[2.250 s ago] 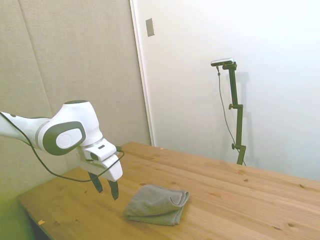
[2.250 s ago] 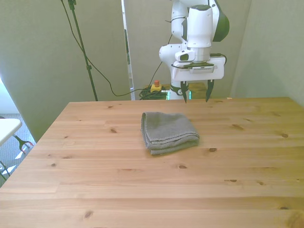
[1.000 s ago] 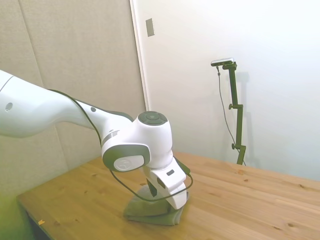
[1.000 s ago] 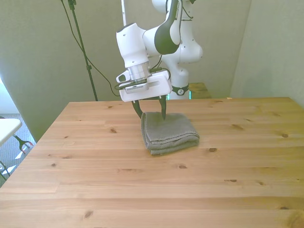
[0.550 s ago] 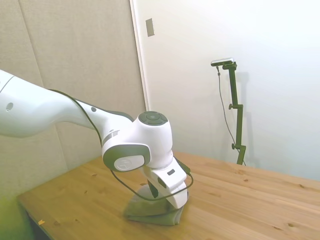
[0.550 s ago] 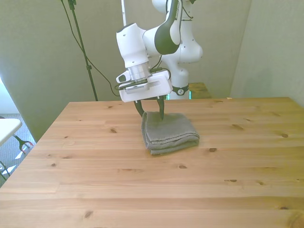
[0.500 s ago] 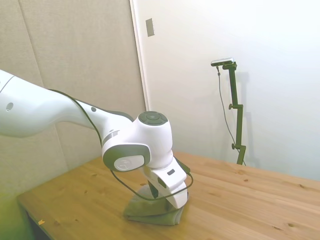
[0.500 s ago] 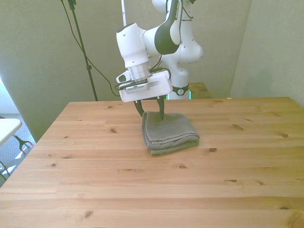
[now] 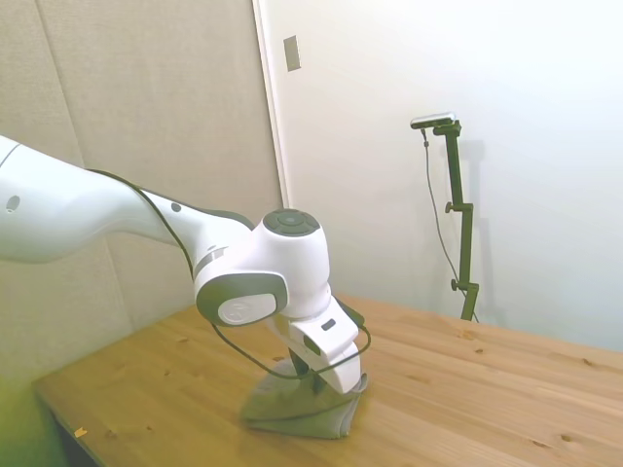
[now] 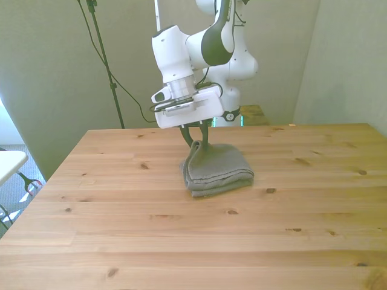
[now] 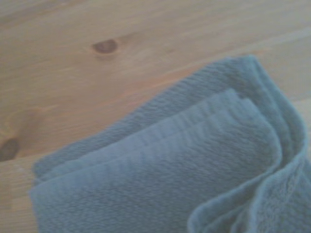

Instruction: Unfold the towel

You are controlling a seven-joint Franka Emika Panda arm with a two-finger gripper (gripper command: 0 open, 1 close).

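The grey towel lies folded in several layers near the middle of the wooden table. My gripper is shut on the towel's far corner at the front view's left, and that corner is pulled up a little off the stack. From the side, the gripper stands over the towel and the arm hides much of the cloth. Close up, the wrist view shows the towel's layered edges curling over bare wood.
Bare table surface stretches on all sides of the towel, widest toward the near edge in the front view. A white surface sits beyond the table at the front view's left.
The open fingers that straddled the towel's far corner have closed on it. The gripper has risen slightly, lifting that corner.
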